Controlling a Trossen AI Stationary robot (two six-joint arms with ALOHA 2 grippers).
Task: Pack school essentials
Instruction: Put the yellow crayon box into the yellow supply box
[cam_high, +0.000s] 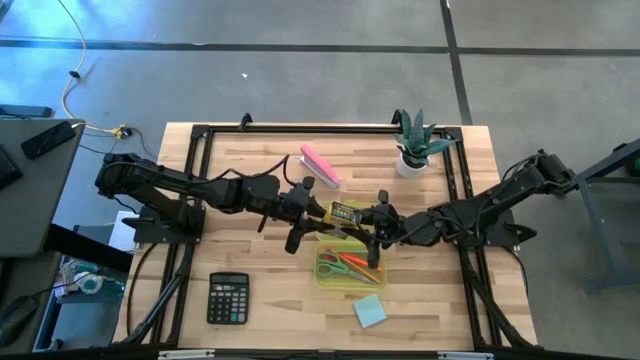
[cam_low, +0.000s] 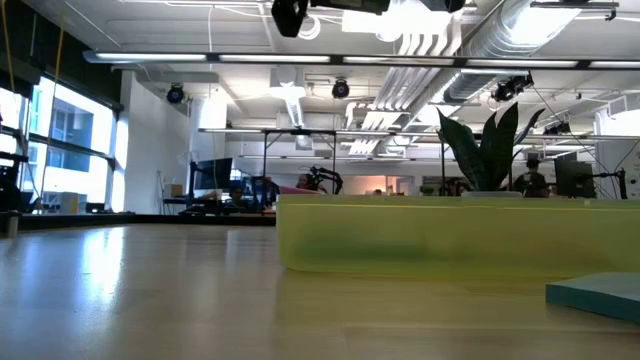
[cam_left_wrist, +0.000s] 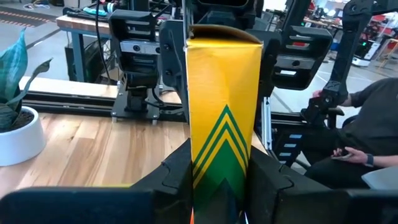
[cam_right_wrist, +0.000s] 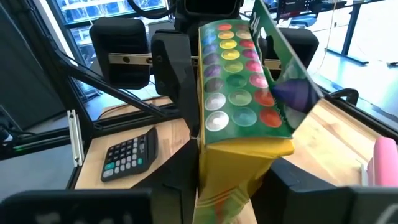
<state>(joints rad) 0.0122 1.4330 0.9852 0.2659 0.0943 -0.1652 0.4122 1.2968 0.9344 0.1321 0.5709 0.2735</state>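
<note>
A pale wooden tabletop (cam_high: 260, 250) of butcher-block planks, edged by a black metal frame, stands on a grey concrete floor (cam_high: 300, 80) crossed by dark lines. Above its middle both arms meet around a yellow crayon box (cam_high: 346, 212): the left gripper (cam_left_wrist: 221, 186) has its fingers clenched on one end of the box, whose face shows green chevrons, and the right gripper (cam_right_wrist: 230, 199) grasps the opposite end, whose back panel carries rows of coloured dots. The box hangs in the air between them, high above the far part of a translucent yellow-green tray (cam_high: 325, 280). Inside the tray lie the green-handled scissors (cam_high: 333, 268) and orange-red pens (cam_high: 362, 266). A light blue square note pad (cam_high: 369, 311) rests on the wood just beside the tray's front corner, and a black calculator (cam_high: 228, 298) sits well apart toward the left front. A pink oblong block (cam_high: 321, 166) lies at the back, near a potted plant (cam_high: 414, 146) in a white pot. Beyond the tabletop the low view shows an open workshop with white ceiling ducts, strip lights and tall windows; a seated person (cam_left_wrist: 367, 124) appears in the left wrist view.
</note>
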